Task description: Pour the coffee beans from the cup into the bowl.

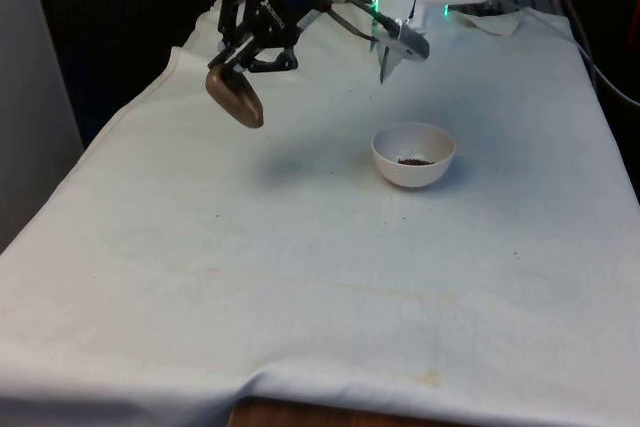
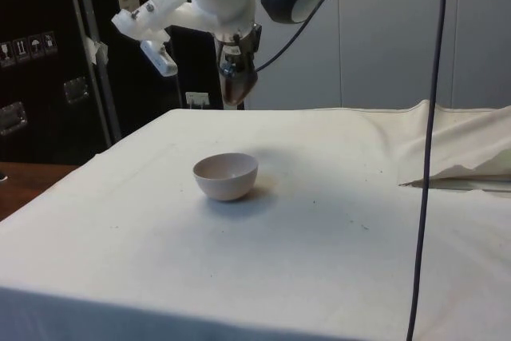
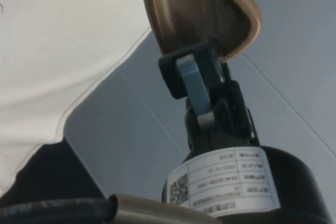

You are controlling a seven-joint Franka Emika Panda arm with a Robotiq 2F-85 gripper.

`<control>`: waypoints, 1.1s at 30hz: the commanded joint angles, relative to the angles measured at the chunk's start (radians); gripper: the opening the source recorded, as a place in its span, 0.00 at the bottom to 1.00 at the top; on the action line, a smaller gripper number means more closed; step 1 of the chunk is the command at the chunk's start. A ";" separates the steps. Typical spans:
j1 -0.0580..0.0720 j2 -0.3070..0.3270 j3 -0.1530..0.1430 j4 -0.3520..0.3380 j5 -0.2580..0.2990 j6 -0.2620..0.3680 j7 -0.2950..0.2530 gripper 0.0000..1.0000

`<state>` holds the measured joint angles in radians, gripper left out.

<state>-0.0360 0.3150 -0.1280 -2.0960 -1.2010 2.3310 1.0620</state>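
Note:
A brown cup (image 1: 236, 98) hangs tilted in the air over the table toward the front view's left, with my gripper (image 1: 232, 64) shut on its rim. The side view shows the cup (image 2: 237, 87) under the gripper (image 2: 232, 64), beyond the bowl. In the wrist view a finger (image 3: 193, 80) clamps the cup's brown wall (image 3: 194, 11). A white bowl (image 1: 413, 154) sits on the cloth well to the front view's right of the cup, with coffee beans (image 1: 413, 161) in its bottom. From the side the bowl (image 2: 226, 176) stands alone on the cloth.
The white cloth (image 1: 300, 277) covers the whole table and is rumpled at the far corner (image 2: 455, 149). A black cable (image 2: 427, 141) hangs down at the side view's right. A few dark specks (image 2: 351, 220) lie on the cloth near the bowl.

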 commanded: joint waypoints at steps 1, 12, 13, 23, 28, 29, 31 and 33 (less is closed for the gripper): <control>-0.010 0.002 0.002 -0.001 0.018 0.021 -0.018 0.00; -0.012 0.012 -0.034 0.002 0.090 0.080 -0.080 0.00; -0.013 0.013 -0.037 0.003 0.097 0.086 -0.085 0.00; -0.015 0.034 -0.066 0.018 0.175 0.140 -0.144 0.00; -0.016 0.041 -0.076 0.023 0.207 0.159 -0.170 0.00; -0.016 0.044 -0.081 0.025 0.224 0.166 -0.183 0.00; -0.017 0.046 -0.085 0.025 0.241 0.172 -0.197 0.00; -0.018 0.048 -0.089 0.026 0.258 0.180 -0.212 0.00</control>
<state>-0.0420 0.3600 -0.2250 -2.0690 -0.9580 2.4970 0.8660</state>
